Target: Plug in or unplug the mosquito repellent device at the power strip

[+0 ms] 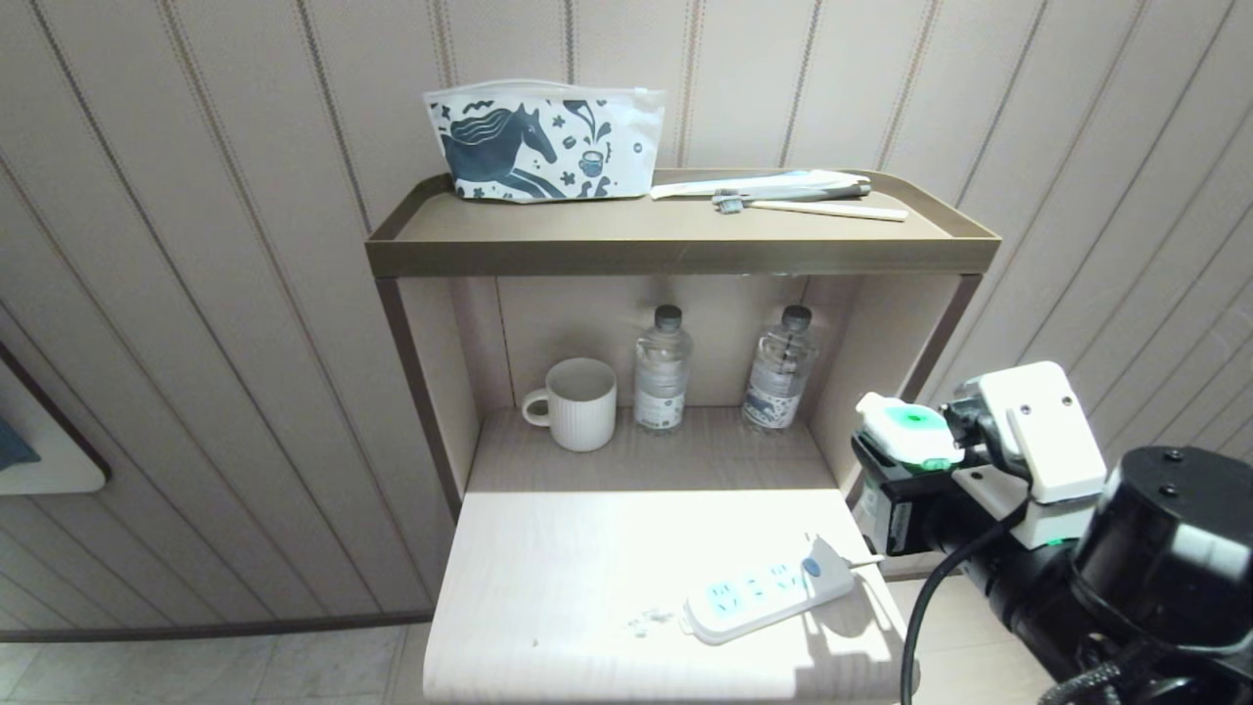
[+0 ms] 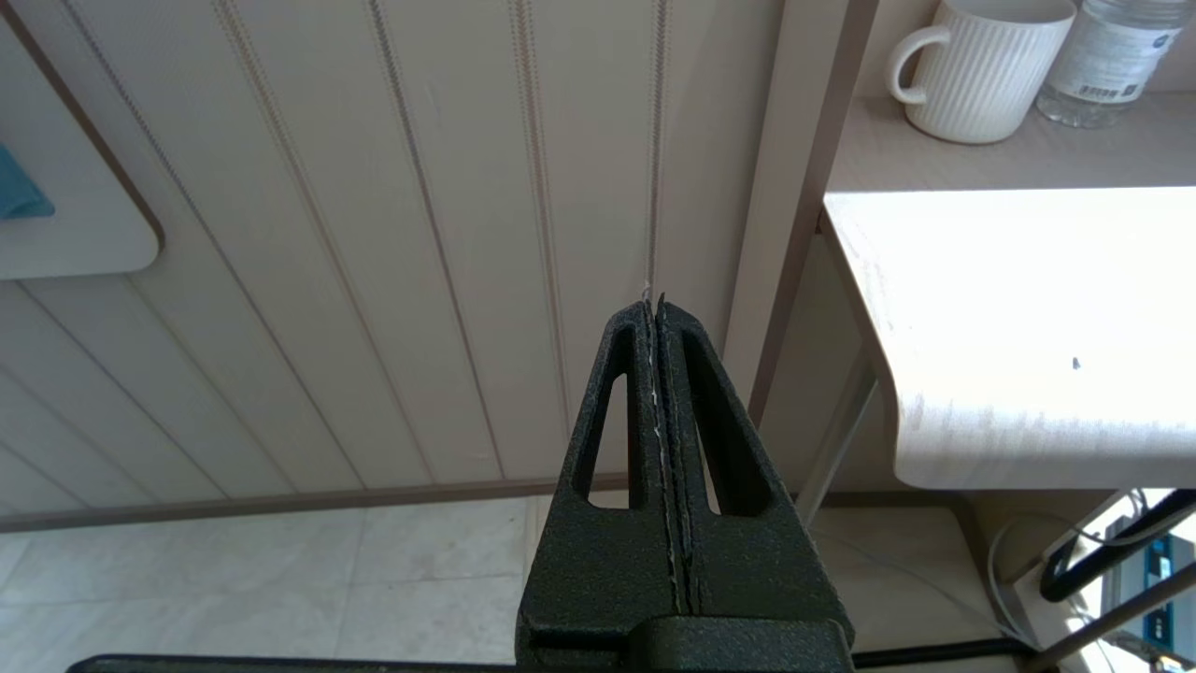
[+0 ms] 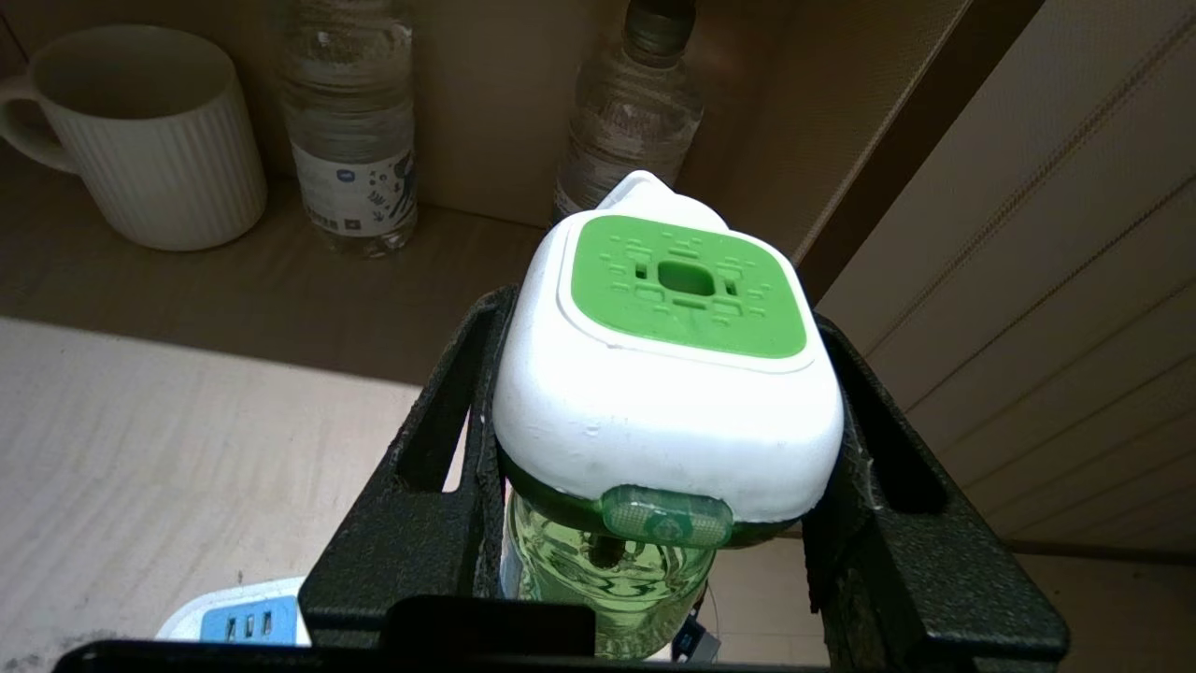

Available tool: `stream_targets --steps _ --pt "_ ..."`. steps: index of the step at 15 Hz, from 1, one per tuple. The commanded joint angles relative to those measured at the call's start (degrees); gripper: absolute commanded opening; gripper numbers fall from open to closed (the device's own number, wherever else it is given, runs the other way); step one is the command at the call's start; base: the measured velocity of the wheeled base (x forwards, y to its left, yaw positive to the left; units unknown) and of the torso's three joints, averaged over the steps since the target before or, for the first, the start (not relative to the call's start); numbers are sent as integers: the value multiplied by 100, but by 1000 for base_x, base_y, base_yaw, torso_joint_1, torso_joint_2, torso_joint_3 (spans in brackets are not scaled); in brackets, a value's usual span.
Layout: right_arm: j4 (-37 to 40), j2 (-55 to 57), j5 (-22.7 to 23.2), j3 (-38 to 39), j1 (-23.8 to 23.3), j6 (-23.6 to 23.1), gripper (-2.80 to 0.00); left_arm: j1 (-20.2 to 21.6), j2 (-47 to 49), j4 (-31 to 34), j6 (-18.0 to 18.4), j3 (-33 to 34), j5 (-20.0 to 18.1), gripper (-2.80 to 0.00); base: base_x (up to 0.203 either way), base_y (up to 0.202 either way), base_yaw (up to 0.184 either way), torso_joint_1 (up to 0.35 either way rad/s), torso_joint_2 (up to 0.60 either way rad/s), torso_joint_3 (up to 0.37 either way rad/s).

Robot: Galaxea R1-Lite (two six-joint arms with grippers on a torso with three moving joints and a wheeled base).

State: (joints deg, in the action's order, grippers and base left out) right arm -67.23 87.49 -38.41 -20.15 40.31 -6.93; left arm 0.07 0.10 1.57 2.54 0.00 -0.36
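Observation:
The mosquito repellent device point(image 1: 908, 431) point(image 3: 668, 374), a white cap with a green centre over a translucent green bottle, hangs in the air right of the table. My right gripper point(image 1: 905, 460) point(image 3: 659, 393) is shut on it, one black finger on each side of the cap. The power strip point(image 1: 768, 590) point(image 3: 238, 622), white with light-blue sockets, lies flat near the table's front right corner, below and left of the held device, with nothing plugged into it. My left gripper point(image 2: 657, 304) is shut and empty, hanging left of the table above the floor.
A white ribbed mug point(image 1: 578, 402) and two clear water bottles point(image 1: 663, 369) point(image 1: 781, 370) stand at the back under the shelf. On the top shelf point(image 1: 675, 255) lie a horse-print pouch point(image 1: 544, 139) and a toothbrush point(image 1: 812, 207). Striped wall panels close in on both sides.

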Motion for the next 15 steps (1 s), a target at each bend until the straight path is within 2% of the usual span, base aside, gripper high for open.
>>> stream_targets --steps 1,2,8,15 --pt "-1399 536 -161 334 112 -310 -280 1 -1 10 1 0 -8 -280 0 0 0 0 0 0" --pt "-1677 586 -230 415 151 -610 -280 1 -1 10 1 0 0 -280 0 0 0 0 0 0" --pt "-1723 664 -307 389 188 -661 -280 1 -1 10 1 0 -8 -280 0 0 0 -5 13 7" --pt "-1709 585 -408 304 249 -692 -280 1 -1 10 1 0 -1 -280 0 0 0 -210 468 255"
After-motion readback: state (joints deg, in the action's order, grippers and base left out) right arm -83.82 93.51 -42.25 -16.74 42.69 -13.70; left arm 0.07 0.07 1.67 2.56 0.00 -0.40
